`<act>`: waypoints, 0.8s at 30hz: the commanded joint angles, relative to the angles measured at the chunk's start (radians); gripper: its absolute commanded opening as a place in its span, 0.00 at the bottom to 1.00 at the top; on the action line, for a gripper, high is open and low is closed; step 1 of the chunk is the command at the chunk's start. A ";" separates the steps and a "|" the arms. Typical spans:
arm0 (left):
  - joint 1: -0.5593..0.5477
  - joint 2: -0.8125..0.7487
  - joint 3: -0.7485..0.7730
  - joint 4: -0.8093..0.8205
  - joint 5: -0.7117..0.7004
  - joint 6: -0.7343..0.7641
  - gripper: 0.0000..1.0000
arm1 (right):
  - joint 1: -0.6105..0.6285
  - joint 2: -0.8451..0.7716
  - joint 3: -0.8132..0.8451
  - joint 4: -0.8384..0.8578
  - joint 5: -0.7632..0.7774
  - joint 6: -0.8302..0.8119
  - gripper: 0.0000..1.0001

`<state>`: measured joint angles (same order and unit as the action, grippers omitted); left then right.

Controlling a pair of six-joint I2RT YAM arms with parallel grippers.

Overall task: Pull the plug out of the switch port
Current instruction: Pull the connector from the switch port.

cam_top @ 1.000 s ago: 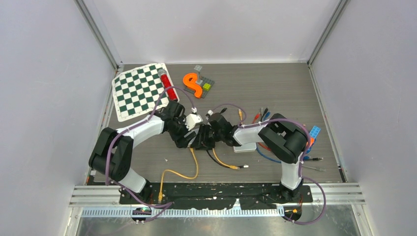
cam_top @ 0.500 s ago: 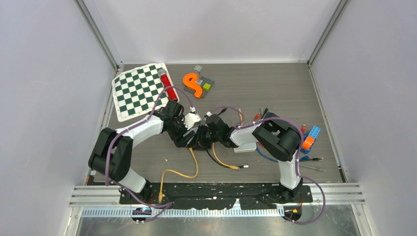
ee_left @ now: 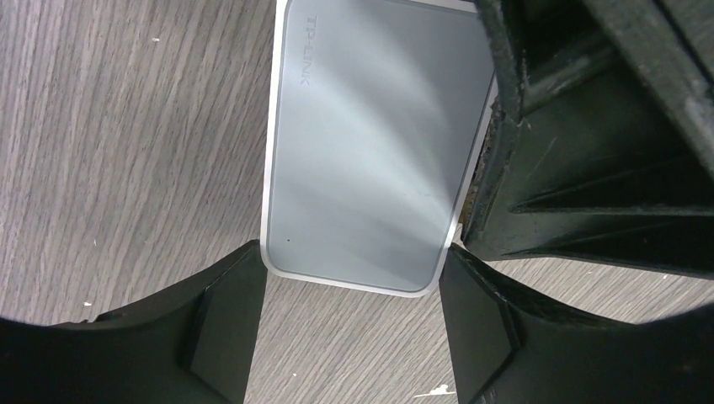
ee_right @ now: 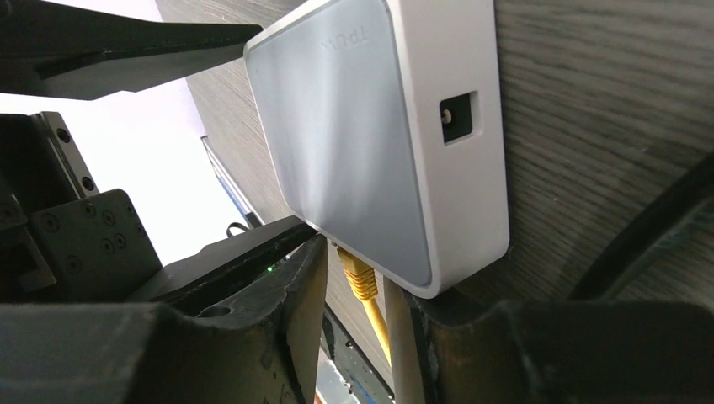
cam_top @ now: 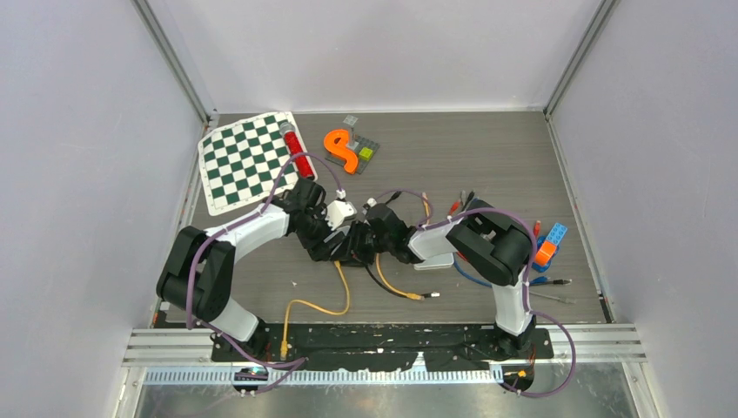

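Yellow plug (ee_right: 360, 278) sits right between the jaws of my right gripper (ee_right: 364, 290), pointing straight ahead into the switch (ee_right: 354, 143) edge, cable (ee_right: 380, 332) trailing back toward my wrist; can't tell if I've actually pinched it, and my left gripper (ee_left: 352, 261) is clamped across the switch body.

Your left gripper (ee_left: 352, 257) clamps the grey switch (ee_left: 370, 143) (TP-LINK lettering on top). Its fingers (ee_left: 223, 328) touch both near corners, over the wood-grain table (ee_left: 126, 126).
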<state>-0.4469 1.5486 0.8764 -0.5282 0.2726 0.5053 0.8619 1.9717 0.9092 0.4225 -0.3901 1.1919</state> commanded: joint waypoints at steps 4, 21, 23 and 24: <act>-0.013 -0.018 -0.004 -0.047 0.035 0.005 0.38 | -0.020 -0.009 -0.025 0.056 0.055 0.032 0.35; -0.021 -0.015 0.015 -0.056 0.019 0.005 0.35 | -0.026 -0.041 -0.004 -0.018 0.051 -0.065 0.05; -0.021 -0.015 0.014 -0.052 0.006 0.004 0.35 | -0.026 -0.052 -0.002 -0.041 0.043 -0.099 0.05; -0.021 -0.014 0.015 -0.050 0.001 0.003 0.35 | -0.026 -0.052 0.000 -0.049 0.019 -0.118 0.05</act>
<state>-0.4572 1.5486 0.8768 -0.5282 0.2607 0.5041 0.8532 1.9640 0.8890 0.4480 -0.3931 1.1690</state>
